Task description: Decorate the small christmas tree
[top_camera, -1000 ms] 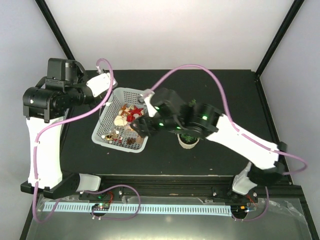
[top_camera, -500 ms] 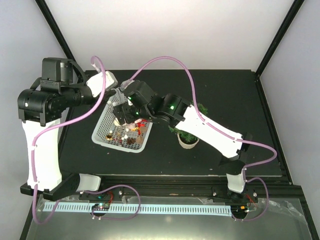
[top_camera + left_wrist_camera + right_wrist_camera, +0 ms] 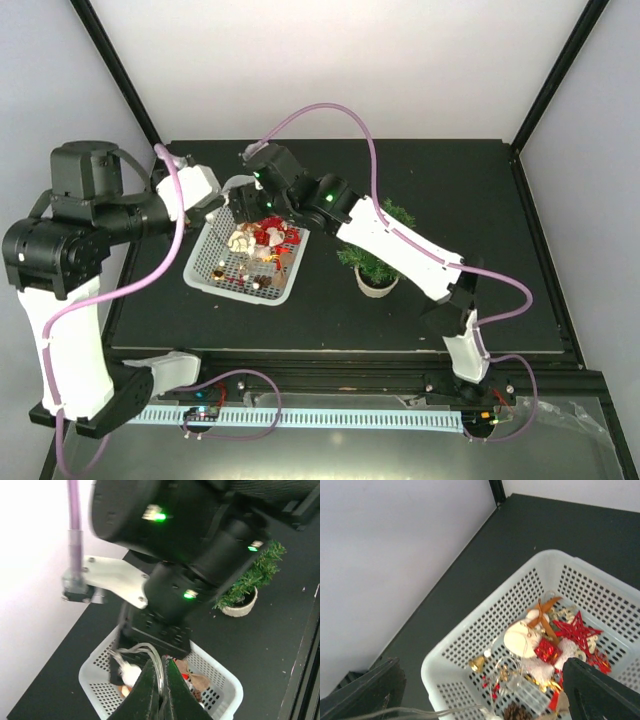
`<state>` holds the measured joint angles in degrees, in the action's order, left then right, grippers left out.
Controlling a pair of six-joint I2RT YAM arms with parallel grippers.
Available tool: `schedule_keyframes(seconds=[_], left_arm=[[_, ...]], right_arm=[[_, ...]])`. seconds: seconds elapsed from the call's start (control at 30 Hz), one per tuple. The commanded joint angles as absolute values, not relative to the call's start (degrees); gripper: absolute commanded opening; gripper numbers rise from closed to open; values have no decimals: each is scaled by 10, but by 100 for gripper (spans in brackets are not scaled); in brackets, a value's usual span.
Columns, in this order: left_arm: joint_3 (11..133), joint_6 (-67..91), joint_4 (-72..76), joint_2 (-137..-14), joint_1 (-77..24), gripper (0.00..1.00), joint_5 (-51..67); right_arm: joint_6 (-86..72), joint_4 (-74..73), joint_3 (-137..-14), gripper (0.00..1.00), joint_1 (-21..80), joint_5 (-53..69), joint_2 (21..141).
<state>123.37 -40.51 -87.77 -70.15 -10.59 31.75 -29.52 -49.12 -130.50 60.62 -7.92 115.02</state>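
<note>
- Ideally the right gripper (image 3: pixel 480 690) brings its fingers up to the ornament hanging from the left gripper.
- Those fingers are spread wide above the white basket (image 3: pixel 470 635), holding nothing.
- The left gripper (image 3: pixel 159 682) is pressed together, with a thin wire loop (image 3: pixel 156 655) at its tips.
- The small christmas tree (image 3: pixel 375 255) stands well apart from both.

A matte black worktop (image 3: pixel 450 170) sits inside a booth of plain pale walls: a back wall (image 3: pixel 340 60), a left wall (image 3: pixel 35 110) and a right wall (image 3: pixel 600 200). Slanting black posts (image 3: pixel 110 60) mark the rear corners. A black rail (image 3: pixel 340 385) edges the near side, with a pale slotted strip (image 3: pixel 330 418) just below. The light is soft and even.
</note>
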Motion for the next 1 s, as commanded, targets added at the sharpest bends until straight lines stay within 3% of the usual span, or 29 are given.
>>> schedule_keyframes(seconds=[0.0,0.37,0.83,0.97], left_arm=[[1209,-431,-889,-672,-109,2,317],[1204,-443,-891,-652,-109,2,270],[1239,-451,-872,-654,-106,2,169],[1240,-452,-852,-654,-98,2,131]], right_arm=[[-306,-457,-1382,87,598,-64,1190],[-375,-393,-1370,84,531,-51,1186],[-350,-393,-1407,82,461,-45,1159],[-347,-392,-1399,74,444,-41,1143]])
